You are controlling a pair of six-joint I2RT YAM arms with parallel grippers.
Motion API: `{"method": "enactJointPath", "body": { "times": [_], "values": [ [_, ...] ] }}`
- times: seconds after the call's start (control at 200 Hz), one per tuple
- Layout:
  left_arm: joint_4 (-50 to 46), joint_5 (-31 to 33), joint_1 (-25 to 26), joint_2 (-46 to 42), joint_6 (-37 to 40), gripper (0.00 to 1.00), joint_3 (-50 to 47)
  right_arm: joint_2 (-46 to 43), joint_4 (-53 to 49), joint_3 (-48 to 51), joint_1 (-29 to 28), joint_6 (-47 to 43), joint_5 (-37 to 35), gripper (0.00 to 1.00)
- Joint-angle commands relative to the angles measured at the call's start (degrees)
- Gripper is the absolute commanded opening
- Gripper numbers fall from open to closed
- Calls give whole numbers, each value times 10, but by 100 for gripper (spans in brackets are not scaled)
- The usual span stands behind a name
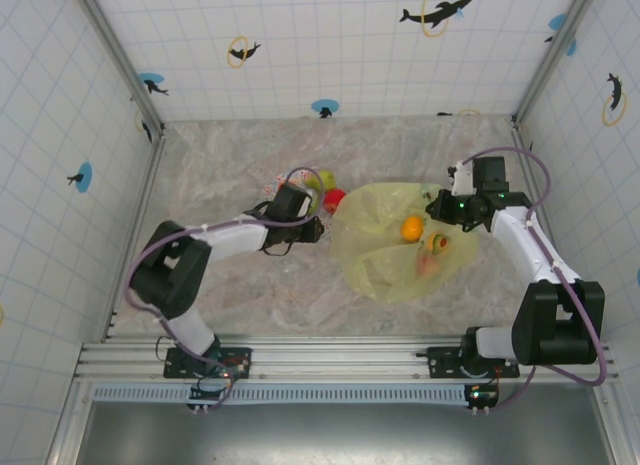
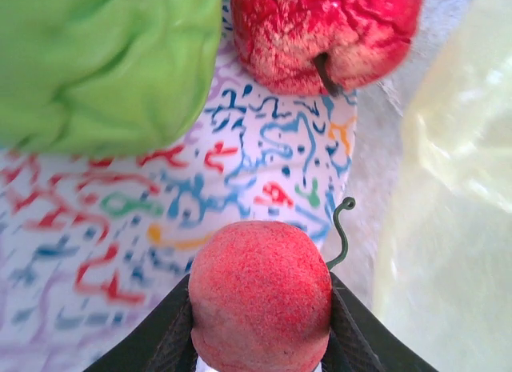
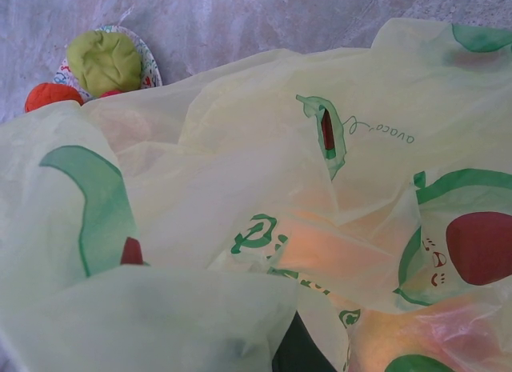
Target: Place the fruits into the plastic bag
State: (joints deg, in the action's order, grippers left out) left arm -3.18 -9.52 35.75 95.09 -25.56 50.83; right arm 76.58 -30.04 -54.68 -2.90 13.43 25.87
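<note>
My left gripper (image 2: 260, 292) is shut on a small red fruit (image 2: 260, 296) with a curled green stem, held just above the patterned plate (image 2: 240, 164). A green fruit (image 2: 104, 60) and a red apple (image 2: 324, 32) lie on the plate ahead of it. From above, the left gripper (image 1: 310, 218) sits over the plate, left of the plastic bag (image 1: 395, 250). An orange fruit (image 1: 412, 227) and two more fruits (image 1: 433, 253) show through the bag. My right gripper (image 1: 442, 209) is shut on the bag's far right edge. The bag's film (image 3: 264, 188) covers its fingers.
The plate (image 1: 316, 225) lies left of the bag, with the green fruit (image 1: 325, 178) and red apple (image 1: 334, 197) at its far side. Tiled walls close in the marbled table (image 1: 230, 165) on three sides. Open tabletop lies to the far left and near the front.
</note>
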Motion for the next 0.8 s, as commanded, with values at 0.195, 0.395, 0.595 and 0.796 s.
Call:
{"method": "enactJointPath", "body": {
  "times": [0.195, 0.395, 0.595, 0.796],
  "values": [
    [-1, -17, 90, -128, -4, 39, -40, -8, 4, 7, 3, -2, 11, 0],
    [12, -36, 157, -26, 15, 39, 56, -9, 12, 8, 3, 9, 26, 0],
    [12, -60, 181, 105, 36, 40, 172, -18, 28, 6, 2, 25, 51, 0],
    [50, -27, 190, 190, 4, 42, 241, -21, 42, 13, -1, 38, 64, 0]
  ]
}}
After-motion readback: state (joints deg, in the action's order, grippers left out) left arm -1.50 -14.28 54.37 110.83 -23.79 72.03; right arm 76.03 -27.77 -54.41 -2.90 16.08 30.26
